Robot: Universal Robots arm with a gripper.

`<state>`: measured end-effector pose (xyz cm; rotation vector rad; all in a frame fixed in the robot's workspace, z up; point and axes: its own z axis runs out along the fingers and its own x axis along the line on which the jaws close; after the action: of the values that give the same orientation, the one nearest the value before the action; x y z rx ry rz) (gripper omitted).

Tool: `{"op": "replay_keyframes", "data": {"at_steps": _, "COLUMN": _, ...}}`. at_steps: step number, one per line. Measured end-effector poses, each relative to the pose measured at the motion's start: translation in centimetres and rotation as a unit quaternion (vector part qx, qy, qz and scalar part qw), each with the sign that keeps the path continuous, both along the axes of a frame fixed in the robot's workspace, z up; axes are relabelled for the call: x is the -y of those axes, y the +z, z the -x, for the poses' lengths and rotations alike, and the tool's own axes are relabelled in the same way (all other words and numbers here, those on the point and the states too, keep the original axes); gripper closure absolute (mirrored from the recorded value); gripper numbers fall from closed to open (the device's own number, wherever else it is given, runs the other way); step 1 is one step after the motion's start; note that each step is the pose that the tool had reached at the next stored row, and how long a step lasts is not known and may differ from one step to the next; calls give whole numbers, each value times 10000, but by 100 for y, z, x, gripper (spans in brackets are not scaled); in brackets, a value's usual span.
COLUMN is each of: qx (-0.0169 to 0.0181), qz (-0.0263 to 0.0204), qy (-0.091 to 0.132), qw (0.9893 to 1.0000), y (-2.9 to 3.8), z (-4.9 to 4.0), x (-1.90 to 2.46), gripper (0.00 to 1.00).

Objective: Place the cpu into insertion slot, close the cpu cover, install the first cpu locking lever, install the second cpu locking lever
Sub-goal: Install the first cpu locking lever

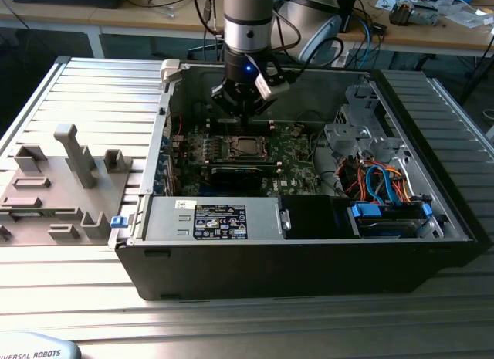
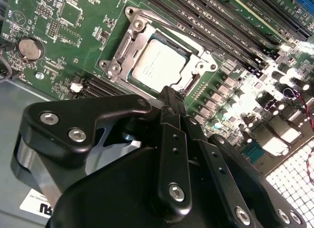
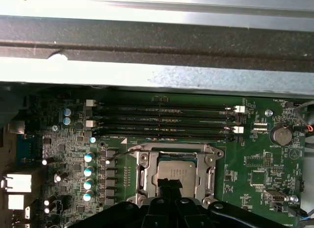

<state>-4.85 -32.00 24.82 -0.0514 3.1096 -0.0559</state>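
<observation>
We see the small square cpu with its dull silver metal top (image 2: pixel 158 64) already seated in the dark metal-rimmed insertion slot (image 3: pixel 147 181) on the green motherboard (image 2: pixel 64 37), with the thin silver-grey cpu cover frame (image 2: pixel 131 41) lying closed around it — so the first two steps look done. Our black gripper (image 2: pixel 172 96) sits just above the socket's near edge, its fingers drawn together to a narrow tip holding nothing we can make out. A thin wire locking lever (image 3: pixel 128 151) beside the socket appears not yet latched — the lever work seems to remain.
</observation>
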Motion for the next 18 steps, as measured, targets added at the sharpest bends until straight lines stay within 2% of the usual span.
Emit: {"op": "replay_keyframes", "data": {"at_steps": 18, "qx": 1, "qz": 0, "qy": 0, "qw": 10000, "y": -6, "z": 48, "x": 0, "gripper": 89}}
